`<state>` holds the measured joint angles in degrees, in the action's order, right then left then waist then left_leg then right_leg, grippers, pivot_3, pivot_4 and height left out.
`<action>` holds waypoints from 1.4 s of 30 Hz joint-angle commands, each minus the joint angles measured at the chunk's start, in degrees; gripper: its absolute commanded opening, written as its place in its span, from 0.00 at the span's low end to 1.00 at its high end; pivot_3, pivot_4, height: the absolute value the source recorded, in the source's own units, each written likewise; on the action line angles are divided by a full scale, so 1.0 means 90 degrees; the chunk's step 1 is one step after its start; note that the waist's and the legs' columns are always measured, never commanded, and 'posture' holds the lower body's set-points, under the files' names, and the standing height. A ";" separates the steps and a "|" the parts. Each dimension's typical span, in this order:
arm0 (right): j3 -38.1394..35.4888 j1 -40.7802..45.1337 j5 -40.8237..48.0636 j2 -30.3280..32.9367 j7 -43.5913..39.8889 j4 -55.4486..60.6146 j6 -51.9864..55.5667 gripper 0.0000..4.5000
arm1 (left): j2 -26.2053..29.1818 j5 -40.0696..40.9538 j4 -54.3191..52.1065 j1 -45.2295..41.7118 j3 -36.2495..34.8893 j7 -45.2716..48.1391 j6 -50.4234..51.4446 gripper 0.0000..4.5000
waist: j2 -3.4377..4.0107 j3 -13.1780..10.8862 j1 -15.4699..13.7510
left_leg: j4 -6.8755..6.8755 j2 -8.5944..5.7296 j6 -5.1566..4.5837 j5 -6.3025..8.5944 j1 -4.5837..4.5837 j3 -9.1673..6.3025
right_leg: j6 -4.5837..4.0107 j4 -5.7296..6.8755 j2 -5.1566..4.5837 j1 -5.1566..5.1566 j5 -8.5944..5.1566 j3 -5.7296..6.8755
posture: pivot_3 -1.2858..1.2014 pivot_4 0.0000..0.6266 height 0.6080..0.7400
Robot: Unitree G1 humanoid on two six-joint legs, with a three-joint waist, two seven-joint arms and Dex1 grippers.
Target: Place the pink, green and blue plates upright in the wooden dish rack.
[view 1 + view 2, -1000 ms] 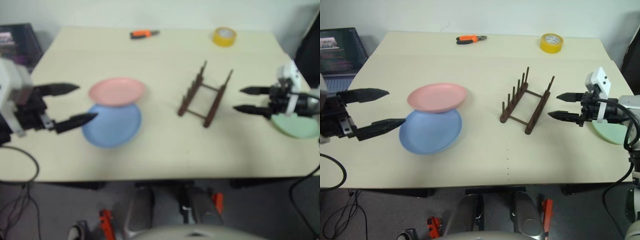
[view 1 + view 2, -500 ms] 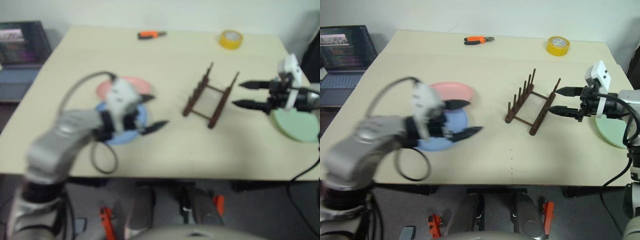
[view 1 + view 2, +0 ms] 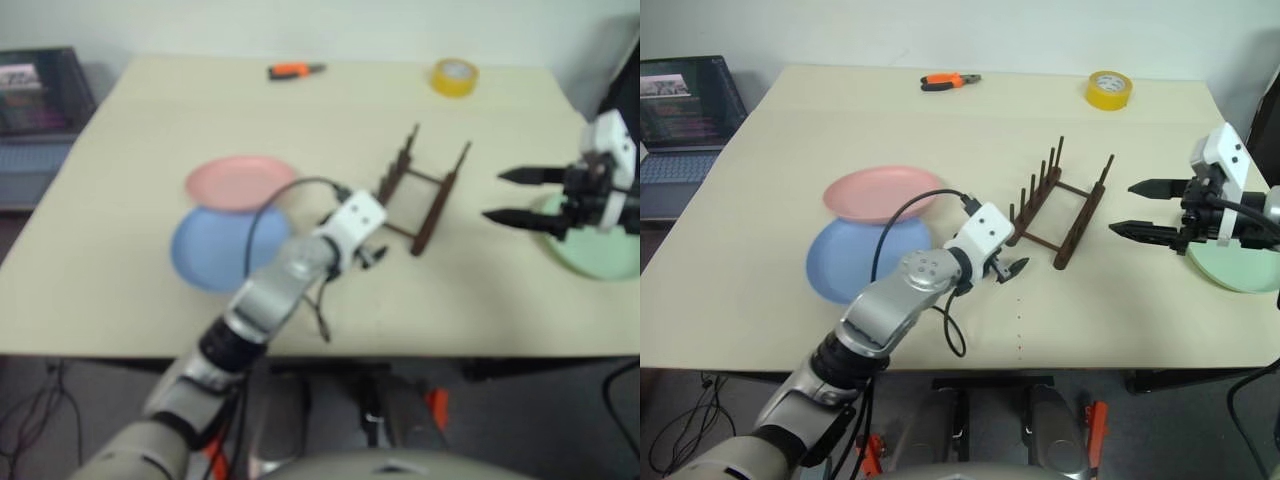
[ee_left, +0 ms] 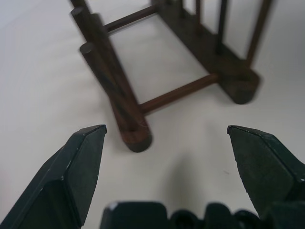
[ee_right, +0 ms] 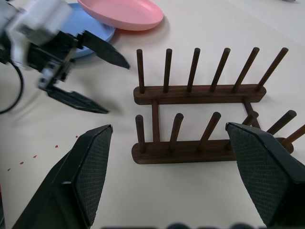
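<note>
Wooden dish rack (image 3: 1060, 205) mid-table, empty, pegs upright. Pink plate (image 3: 880, 193) flat, well left of rack, its near edge overlapping blue plate (image 3: 862, 261), which lies flat nearer table's front edge. Green plate (image 3: 1238, 266) flat, right of rack, partly under right arm. Left gripper (image 3: 1006, 268) just left of rack's near end, jaws wide, empty. Right gripper (image 3: 1142, 208) right of rack, pointing at it, jaws wide, empty. Yellow tape roll (image 3: 1109, 89) and orange pliers (image 3: 949, 80) beyond rack, near table's far edge. Laptop (image 3: 680, 110) far left of rack, off table.
</note>
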<state>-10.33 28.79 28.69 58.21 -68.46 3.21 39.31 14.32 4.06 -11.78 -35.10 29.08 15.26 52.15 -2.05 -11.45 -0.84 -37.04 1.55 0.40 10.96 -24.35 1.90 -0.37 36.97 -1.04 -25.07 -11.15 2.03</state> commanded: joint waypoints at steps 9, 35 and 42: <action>-0.0434 -0.0174 0.0300 0.0264 0.0246 0.0477 0.0187 0.92 | -0.1161 -0.0181 0.1869 -0.0285 -0.0729 -0.0258 -0.0783 1.00 | 0.0001 0.0001 -0.0021 | -0.0003 -0.0001 0.0000 0.0000 -0.0001 0.0001 | -0.0001 -0.0005 -0.0004 0.0003 -0.0001 0.0004 | 0.52 0.24 1.00; -0.0493 -0.0262 0.0354 0.0203 0.0571 0.0601 0.0126 0.93 | -0.0741 -0.0417 0.4865 -0.1875 -0.1054 0.2153 -0.3255 0.23 | 0.0000 0.0001 0.0002 | 0.0003 -0.0010 0.0000 0.0000 -0.0001 0.0008 | 0.0005 -0.0007 0.0004 -0.0001 0.0003 0.0013 | 0.52 0.24 1.00; -0.0706 -0.0475 0.0398 0.0266 0.0647 0.0718 0.0152 0.93 | -0.0582 -0.0327 0.5590 -0.2362 -0.0980 0.4015 -0.3989 0.23 | 0.0000 0.0000 -0.0034 | -0.0001 -0.0005 0.0000 0.0000 -0.0038 0.0013 | 0.0006 -0.0012 -0.0003 -0.0025 0.0003 0.0017 | 0.52 0.24 1.00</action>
<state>-13.88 24.22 31.02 59.54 -62.98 7.90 40.86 9.69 0.06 38.92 -54.01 20.31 47.70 19.18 -2.05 -11.45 -1.14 -37.06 1.49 0.39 10.96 -24.69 2.02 -0.32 36.86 -1.07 -25.30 -11.12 2.23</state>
